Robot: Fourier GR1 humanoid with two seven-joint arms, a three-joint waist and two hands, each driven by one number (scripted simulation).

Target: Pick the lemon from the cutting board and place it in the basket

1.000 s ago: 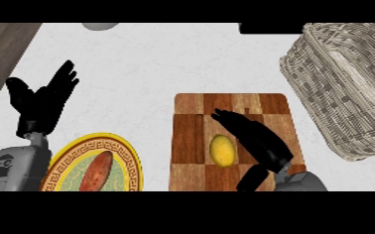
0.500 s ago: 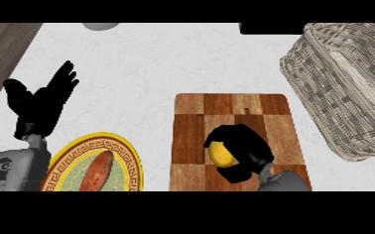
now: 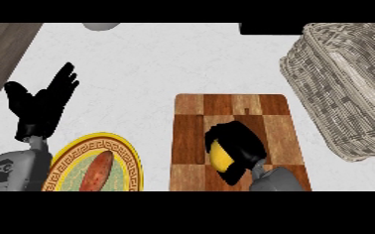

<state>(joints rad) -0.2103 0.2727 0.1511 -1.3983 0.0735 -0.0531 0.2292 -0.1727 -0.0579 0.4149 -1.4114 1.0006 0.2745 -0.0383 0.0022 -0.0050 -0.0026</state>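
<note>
At the far left, my left hand (image 3: 42, 104) rests above the white counter (image 3: 168, 64), fingers straight and relaxed, pointing up and away from me, grasping nothing. Its grey forearm comes in from the lower left corner.

Just right of that forearm, at the lower edge, sits a yellow-rimmed plate (image 3: 128, 151) with a patterned border. A long reddish-brown food item (image 3: 95, 171) lies on it at a slant.

Right of the plate, and apart from it, lies the wooden cutting board (image 3: 198, 124), checkered in light and dark squares. My right hand (image 3: 238, 141) is over the board's lower middle, fingers and thumb curled around the lemon (image 3: 219, 155). Only the lemon's left side shows as a yellow patch; the rest is hidden under my hand. Whether it touches the board I cannot tell.

At the far right stands the woven basket (image 3: 330, 84), near the board's right edge, well apart from the lemon.
</note>
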